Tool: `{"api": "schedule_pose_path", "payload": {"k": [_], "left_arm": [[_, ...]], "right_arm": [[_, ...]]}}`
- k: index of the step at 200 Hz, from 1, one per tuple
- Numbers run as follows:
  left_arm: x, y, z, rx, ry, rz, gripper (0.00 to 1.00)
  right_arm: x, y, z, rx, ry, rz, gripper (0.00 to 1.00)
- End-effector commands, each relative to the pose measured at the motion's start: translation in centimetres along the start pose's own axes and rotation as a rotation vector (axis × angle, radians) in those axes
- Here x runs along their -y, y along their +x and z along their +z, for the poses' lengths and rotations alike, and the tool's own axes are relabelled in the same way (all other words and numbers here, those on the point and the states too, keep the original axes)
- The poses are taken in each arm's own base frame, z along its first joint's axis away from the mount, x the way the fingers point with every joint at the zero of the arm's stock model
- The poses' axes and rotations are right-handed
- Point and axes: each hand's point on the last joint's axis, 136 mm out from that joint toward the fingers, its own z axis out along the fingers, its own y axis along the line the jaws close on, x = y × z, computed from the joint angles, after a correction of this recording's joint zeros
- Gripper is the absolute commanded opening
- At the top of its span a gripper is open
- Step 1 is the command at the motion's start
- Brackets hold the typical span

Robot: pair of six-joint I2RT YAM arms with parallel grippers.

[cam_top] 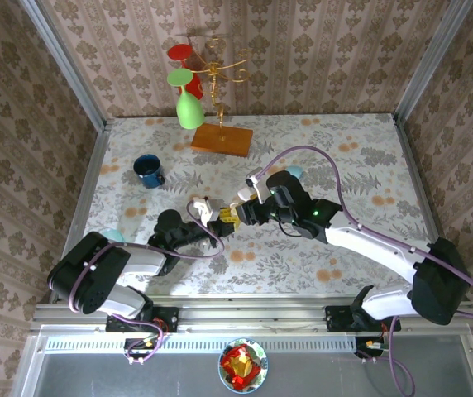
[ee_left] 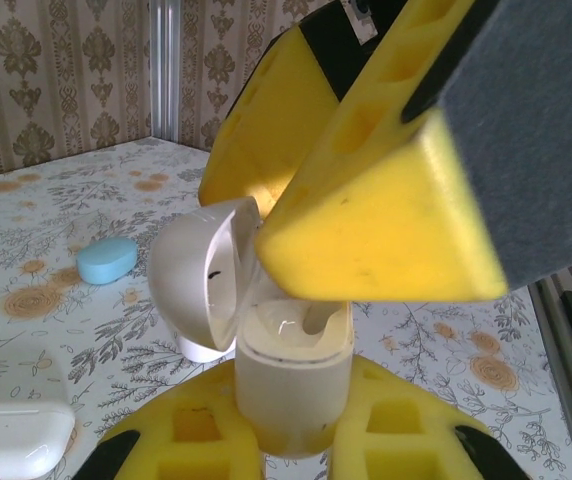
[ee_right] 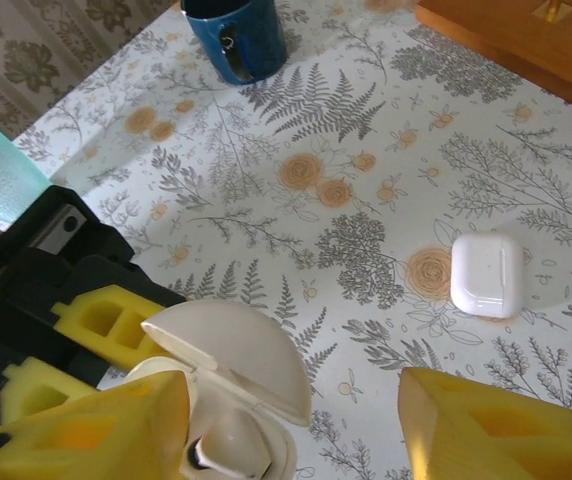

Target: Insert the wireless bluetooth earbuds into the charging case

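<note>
My left gripper (ee_left: 296,432) is shut on the body of a white charging case (ee_left: 291,385) and holds it upright, with the lid (ee_left: 201,285) flipped open to the left. A white earbud (ee_right: 228,445) sits in one well of the case. Right above the case hangs my right gripper (ee_right: 296,430), open, with its yellow fingers (ee_right: 86,430) spread wide; one of them is next to the earbud. From the top view both grippers meet at mid-table (cam_top: 224,217).
A closed white case (ee_right: 486,275) lies on the floral table beyond the grippers. A pale teal case (ee_left: 106,260) lies further off. A blue mug (cam_top: 149,170) stands at the back left. A wooden-based stand (cam_top: 220,136) holding coloured glasses is behind.
</note>
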Motion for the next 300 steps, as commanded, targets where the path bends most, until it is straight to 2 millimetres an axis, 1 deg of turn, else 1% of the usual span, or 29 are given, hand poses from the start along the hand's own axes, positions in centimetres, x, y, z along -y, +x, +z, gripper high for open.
{"api": "schedule_pose_path", "payload": {"k": [1,17,19,25,39,53,68,86,109,122,128,131,134,146,164,173,176,199,220,227,239,264,278,300], "left_arm": [[-0.2,-1.3,0.1,0.040,-0.002,0.041,0.06],[-0.3,-1.1,0.0,0.036,-0.009,0.041,0.06],[-0.8,-1.1,-0.1,0.038,-0.033,0.039,0.06],[-1.1,-1.0,-0.1,0.037,-0.052,0.038,0.06],[-1.8,-0.6,-0.4,0.030,-0.078,0.036,0.06],[-3.0,-0.3,-0.7,0.024,-0.126,0.020,0.06],[-4.2,-0.1,-1.3,0.024,-0.173,-0.001,0.06],[-5.8,0.0,-2.0,0.028,-0.246,-0.010,0.06],[-7.6,-0.1,-3.5,0.037,-0.324,-0.019,0.06],[-8.2,-0.2,-4.2,0.045,-0.368,-0.019,0.05],[-8.4,-0.2,-4.5,0.048,-0.386,-0.020,0.05],[-8.4,-0.2,-4.6,0.049,-0.393,-0.022,0.05],[-9.2,-0.4,-5.2,0.055,-0.425,-0.023,0.05],[-9.9,-0.3,-6.0,0.061,-0.466,-0.038,0.05],[-10.8,-0.4,-7.1,0.077,-0.528,-0.052,0.05],[-11.1,-0.6,-7.6,0.086,-0.552,-0.059,0.04],[-11.2,-0.6,-7.7,0.090,-0.559,-0.065,0.04],[-12.2,-1.2,-9.3,0.131,-0.642,-0.092,0.04],[-13.7,-1.7,-10.9,0.145,-0.724,-0.123,0.04],[-14.1,-2.0,-11.3,0.149,-0.747,-0.126,0.04],[-14.7,-2.9,-12.0,0.160,-0.788,-0.112,0.04],[-15.5,-4.8,-12.9,0.174,-0.840,-0.068,0.04],[-15.8,-5.3,-13.4,0.173,-0.858,-0.059,0.05],[-16.1,-5.8,-14.3,0.182,-0.883,-0.057,0.05]], "right_arm": [[-1.8,-1.9,-1.9,0.097,-0.091,0.002,0.61],[-1.8,-2.6,-2.9,0.150,-0.105,0.019,0.62],[-1.7,-2.6,-3.0,0.155,-0.105,0.021,0.62],[-1.5,-2.6,-3.2,0.167,-0.103,0.034,0.62],[-0.4,-2.6,-3.7,0.197,-0.077,0.075,0.61],[1.4,-2.1,-3.8,0.204,-0.022,0.140,0.60],[3.6,-0.7,-3.2,0.166,0.051,0.216,0.59],[5.3,1.5,-2.0,0.077,0.136,0.266,0.58],[5.6,4.1,-0.1,-0.056,0.150,0.306,0.58],[5.0,5.0,1.2,-0.113,0.121,0.314,0.58],[4.2,4.9,1.7,-0.121,0.090,0.295,0.58],[3.9,5.5,2.4,-0.142,0.079,0.283,0.58],[3.5,5.7,2.8,-0.151,0.067,0.269,0.58],[2.0,6.0,4.1,-0.177,0.005,0.237,0.58],[0.8,6.8,6.3,-0.274,-0.052,0.281,0.58],[0.2,7.6,7.6,-0.335,-0.084,0.310,0.57],[-0.1,7.5,8.1,-0.344,-0.097,0.319,0.57],[-1.5,8.1,11.3,-0.424,-0.181,0.375,0.50],[-2.9,8.4,13.7,-0.468,-0.265,0.393,0.43],[-3.4,8.7,14.3,-0.485,-0.289,0.392,0.42],[-4.2,8.6,15.3,-0.497,-0.317,0.386,0.41],[-5.2,8.8,17.0,-0.521,-0.350,0.373,0.41],[-5.6,8.9,17.8,-0.528,-0.356,0.368,0.41],[-6.1,9.9,19.1,-0.557,-0.365,0.363,0.41]]}}
